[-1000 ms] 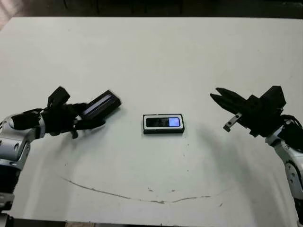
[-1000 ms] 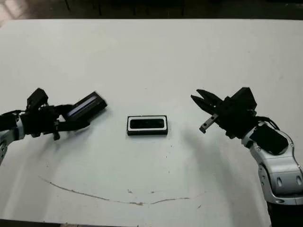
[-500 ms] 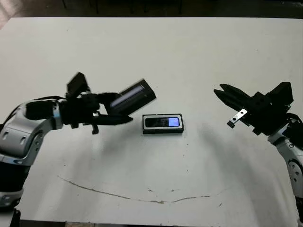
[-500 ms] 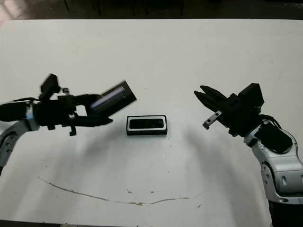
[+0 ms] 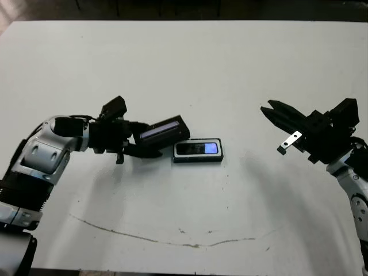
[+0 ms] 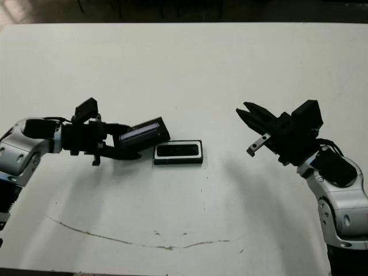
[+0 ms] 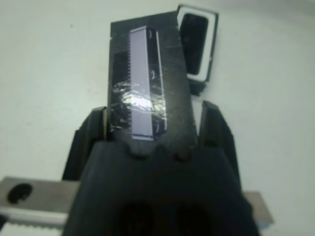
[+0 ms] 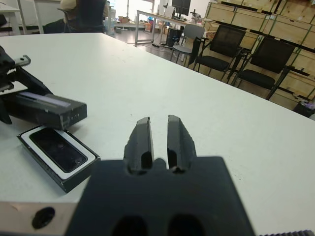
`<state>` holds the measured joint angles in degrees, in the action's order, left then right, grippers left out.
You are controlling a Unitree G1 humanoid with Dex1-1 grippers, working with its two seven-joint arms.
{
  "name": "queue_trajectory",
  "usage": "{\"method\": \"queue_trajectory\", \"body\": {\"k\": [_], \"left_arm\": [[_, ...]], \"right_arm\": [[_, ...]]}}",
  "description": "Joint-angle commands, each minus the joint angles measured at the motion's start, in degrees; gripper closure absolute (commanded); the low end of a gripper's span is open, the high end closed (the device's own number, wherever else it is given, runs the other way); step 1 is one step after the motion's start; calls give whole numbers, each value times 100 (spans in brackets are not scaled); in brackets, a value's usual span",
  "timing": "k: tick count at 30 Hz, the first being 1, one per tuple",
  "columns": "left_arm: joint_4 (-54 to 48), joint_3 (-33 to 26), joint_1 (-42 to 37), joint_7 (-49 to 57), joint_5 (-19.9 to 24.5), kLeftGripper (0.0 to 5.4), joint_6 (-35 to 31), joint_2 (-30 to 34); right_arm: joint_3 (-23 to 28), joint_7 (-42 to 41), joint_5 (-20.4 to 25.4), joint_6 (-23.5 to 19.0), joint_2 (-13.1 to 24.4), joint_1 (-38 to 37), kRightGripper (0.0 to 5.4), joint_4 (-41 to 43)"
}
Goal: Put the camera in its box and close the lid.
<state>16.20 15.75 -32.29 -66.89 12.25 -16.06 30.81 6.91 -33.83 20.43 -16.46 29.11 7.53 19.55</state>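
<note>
The camera [image 5: 197, 148], a slim black bar with a bluish screen, lies inside the white-lined box [image 5: 198, 160] at mid-table. My left gripper [image 5: 150, 138] is shut on the black lid [image 5: 164, 129], which shows its lavender-grey strip [image 7: 144, 98]. The lid is tilted, its far end just right of the box's left end and close above it. The left wrist view shows the box [image 7: 212, 44] beside the lid's right edge. My right gripper [image 5: 269, 110] hovers right of the box, well apart from it, shut on nothing.
A thin dark curved mark [image 5: 172, 240] crosses the table near its front edge. In the right wrist view, chairs [image 8: 221, 46], crates and a person [image 8: 88, 10] stand beyond the table's far side.
My left arm has carried the lid rightward and lowered it from a raised tilt to the box's left end. The right gripper has barely moved.
</note>
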Motion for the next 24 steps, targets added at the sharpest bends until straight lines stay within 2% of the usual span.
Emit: {"method": "queue_trajectory", "body": {"k": [1, 9, 24], "left_arm": [[342, 139, -115, -123, -183, 365, 39, -120], [542, 341, -279, -448, -386, 365, 211, -287], [214, 307, -266, -852, -201, 365, -220, -360]], "right_arm": [[-12, 2, -1, -85, 20, -65, 540, -16], [-23, 63, -34, -141, 43, -102, 540, 85], [-52, 72, -32, -157, 4, -153, 540, 79]]}}
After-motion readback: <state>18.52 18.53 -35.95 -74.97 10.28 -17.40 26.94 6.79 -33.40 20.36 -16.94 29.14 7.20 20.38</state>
